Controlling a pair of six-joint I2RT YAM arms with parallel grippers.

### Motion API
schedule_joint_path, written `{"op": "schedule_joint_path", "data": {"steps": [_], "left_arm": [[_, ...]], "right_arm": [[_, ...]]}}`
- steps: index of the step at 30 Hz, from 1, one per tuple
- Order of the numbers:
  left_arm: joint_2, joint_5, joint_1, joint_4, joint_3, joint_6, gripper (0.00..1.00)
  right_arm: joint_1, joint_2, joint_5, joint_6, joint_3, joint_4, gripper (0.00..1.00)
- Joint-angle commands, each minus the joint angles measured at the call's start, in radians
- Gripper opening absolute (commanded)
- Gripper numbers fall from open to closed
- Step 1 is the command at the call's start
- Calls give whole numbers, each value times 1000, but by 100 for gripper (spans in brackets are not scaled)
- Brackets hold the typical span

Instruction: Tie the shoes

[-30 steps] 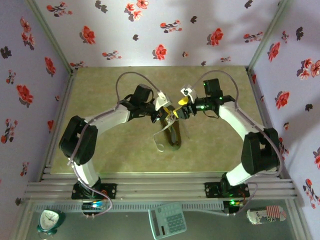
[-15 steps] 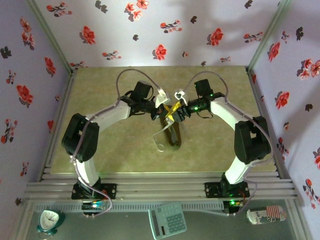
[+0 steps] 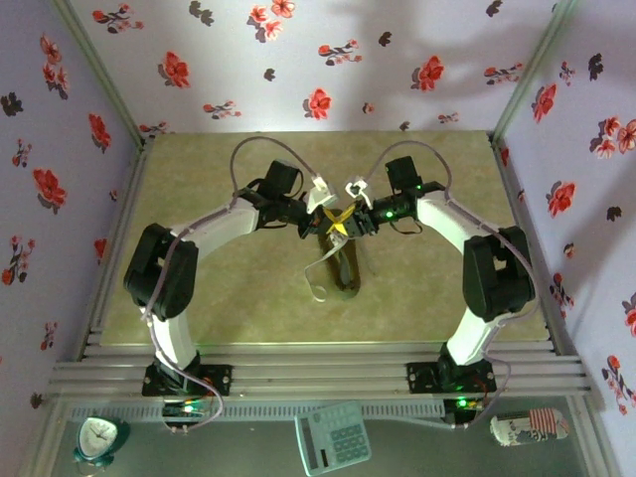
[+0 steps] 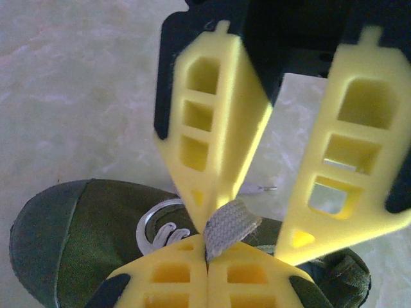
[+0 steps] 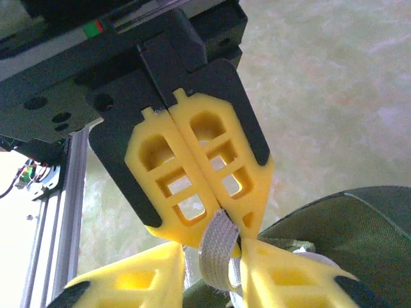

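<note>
The olive-green shoe lies on the mat with its toe away from the arms' bases. It also appears in the left wrist view and the right wrist view. My left gripper is shut on a short loop of white lace just above the shoe's opening. My right gripper meets it tip to tip, its yellow fingers still apart on either side of that lace loop. From above, the left gripper and right gripper cross over the shoe's far end.
A loose lace end trails left of the shoe on the mat. Floral walls close in on three sides. A metal rail runs along the front, with a clock, a calculator and a can beyond it.
The right gripper has moved left to meet the left gripper, and its jaws have narrowed around the lace loop. The left gripper stays shut on the lace, barely moved.
</note>
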Motion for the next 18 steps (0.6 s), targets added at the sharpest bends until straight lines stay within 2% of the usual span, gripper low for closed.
{"op": "schedule_joint_path", "data": {"steps": [1,4,7,11,13,15,18], "left_arm": [[13,51,-1,-22,34,30,0],[14,51,-1,-27,37,31,0],[14,54,-1,-28,35,29,0],[7,48,0,-17,33,7,3],[0,25,0,-11,35,-24,28],[-17,-15,0,2,25,-52,44],[-69,-103,3,46,-25,-117,57]], "right_arm": [[8,17,-16,0,28,2,21],[10,12,-11,11,26,15,14],[11,5,2,29,17,39,0],[14,-27,45,80,-21,112,0],[14,-62,76,129,-59,189,0],[15,-95,103,158,-95,241,0],[15,-143,148,197,-147,295,0]]}}
